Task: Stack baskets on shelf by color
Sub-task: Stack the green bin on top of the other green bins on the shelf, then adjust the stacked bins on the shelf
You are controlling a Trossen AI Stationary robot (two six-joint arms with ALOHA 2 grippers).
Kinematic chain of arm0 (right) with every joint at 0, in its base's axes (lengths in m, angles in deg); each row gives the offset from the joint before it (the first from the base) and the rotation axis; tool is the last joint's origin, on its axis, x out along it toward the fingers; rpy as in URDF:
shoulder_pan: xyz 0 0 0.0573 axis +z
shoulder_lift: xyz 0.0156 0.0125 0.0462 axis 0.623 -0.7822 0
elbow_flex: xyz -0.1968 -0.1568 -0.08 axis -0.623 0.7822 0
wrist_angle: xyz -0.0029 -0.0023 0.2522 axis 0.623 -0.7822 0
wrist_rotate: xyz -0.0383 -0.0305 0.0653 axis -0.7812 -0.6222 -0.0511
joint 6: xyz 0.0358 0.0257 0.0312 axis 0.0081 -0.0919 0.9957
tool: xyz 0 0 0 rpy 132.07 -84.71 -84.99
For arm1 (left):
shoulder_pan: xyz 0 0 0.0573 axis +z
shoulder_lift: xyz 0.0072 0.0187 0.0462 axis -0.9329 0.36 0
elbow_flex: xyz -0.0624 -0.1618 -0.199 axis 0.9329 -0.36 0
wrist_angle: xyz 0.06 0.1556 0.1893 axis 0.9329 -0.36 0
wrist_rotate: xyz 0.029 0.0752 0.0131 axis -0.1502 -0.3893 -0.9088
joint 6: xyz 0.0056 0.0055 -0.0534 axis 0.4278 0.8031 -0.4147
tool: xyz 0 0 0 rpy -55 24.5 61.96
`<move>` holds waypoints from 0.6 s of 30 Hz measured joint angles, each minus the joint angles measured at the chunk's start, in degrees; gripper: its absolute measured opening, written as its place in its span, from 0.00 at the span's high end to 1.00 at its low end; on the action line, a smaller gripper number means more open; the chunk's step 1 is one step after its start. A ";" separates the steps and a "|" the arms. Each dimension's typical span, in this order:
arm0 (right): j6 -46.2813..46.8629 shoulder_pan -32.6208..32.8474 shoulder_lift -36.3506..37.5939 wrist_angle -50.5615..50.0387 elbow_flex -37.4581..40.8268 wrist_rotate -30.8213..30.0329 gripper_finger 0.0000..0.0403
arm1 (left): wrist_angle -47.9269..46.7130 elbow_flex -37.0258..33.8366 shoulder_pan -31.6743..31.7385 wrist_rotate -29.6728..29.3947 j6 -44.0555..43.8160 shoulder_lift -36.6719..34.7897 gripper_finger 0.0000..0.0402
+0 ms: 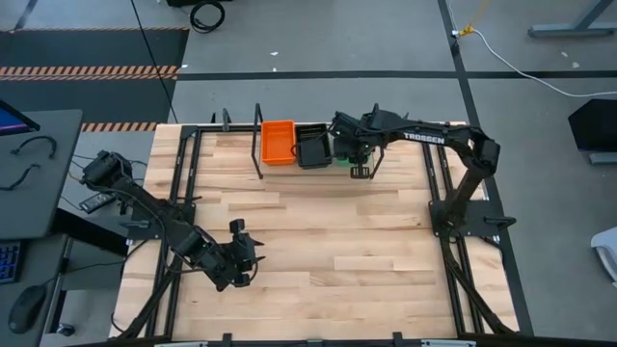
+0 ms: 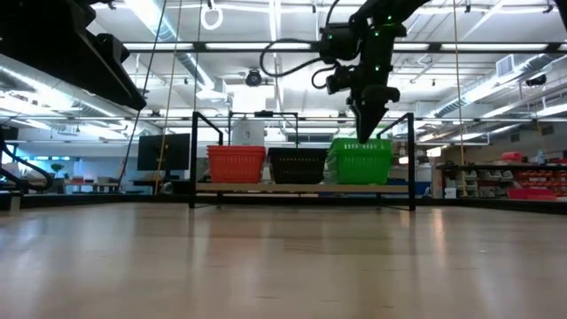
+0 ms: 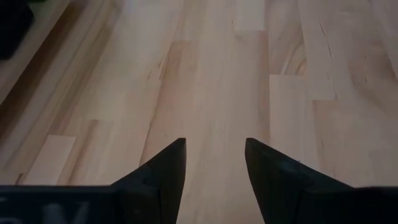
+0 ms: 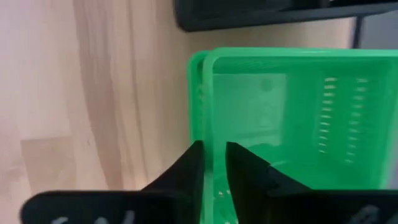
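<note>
On the shelf (image 2: 301,188) at the table's far edge stand an orange basket (image 1: 278,142) on the left, a black basket (image 1: 312,146) in the middle and a green basket stack (image 2: 361,161) on the right. The green stack is the tallest. My right gripper (image 4: 213,149) points down over the green stack, slightly open. Its fingers stand on either side of the top green basket's side wall (image 4: 209,124). My left gripper (image 3: 214,146) hovers open and holds nothing, over bare wood near the table's near left. My right gripper comes from above with one finger (image 4: 193,158) outside and one finger (image 4: 242,165) inside the top green basket's side wall. A narrow gap shows between the fingers, and I cannot tell whether either one touches the wall. The basket rests nested on the green stack.
Black upright rods (image 2: 193,159) of the shelf frame rise at both ends of the row of baskets. The black basket's wall (image 4: 261,15) lies close beside the green stack. The wide wooden tabletop (image 1: 328,251) spreads between the shelf and my left arm.
</note>
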 joint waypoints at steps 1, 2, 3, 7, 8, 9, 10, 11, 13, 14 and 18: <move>0.24 0.01 0.74 0.19 0.00 -0.21 0.80 | -0.02 0.00 0.00 0.00 -0.01 0.00 0.57; 0.55 0.02 1.48 0.35 0.00 -0.13 0.79 | -0.02 0.00 0.00 0.00 0.00 0.00 0.57; 0.94 0.02 2.30 0.54 0.00 0.07 0.78 | -0.02 0.00 0.00 0.00 0.02 0.00 0.57; 3.41 0.23 5.40 2.69 -0.02 2.40 0.76 | 0.21 0.00 0.07 -0.12 1.01 0.00 0.57; 4.11 0.40 5.95 3.31 -0.02 2.98 0.76 | 0.30 0.00 0.07 -0.33 1.11 0.00 0.57; 4.85 0.55 6.29 3.75 -0.02 3.32 0.76 | 0.39 0.00 0.07 -0.68 1.27 0.00 0.57; 5.54 0.73 6.51 3.95 -0.02 3.55 0.76 | 0.56 0.00 0.07 -0.92 1.37 0.00 0.57; 5.88 0.85 6.64 4.06 -0.02 3.59 0.76 | 0.66 0.00 0.07 -1.08 1.42 0.00 0.57; 6.03 1.01 6.69 4.65 -0.02 4.17 0.76 | 0.70 0.00 0.07 -1.09 1.37 0.00 0.57; 6.04 1.06 6.54 5.20 -0.02 4.98 0.76 | 0.75 0.00 0.07 -1.09 1.22 0.00 0.57; 6.00 2.39 4.84 10.19 0.09 7.51 0.76 | 1.04 0.00 0.09 -1.14 1.50 0.00 0.57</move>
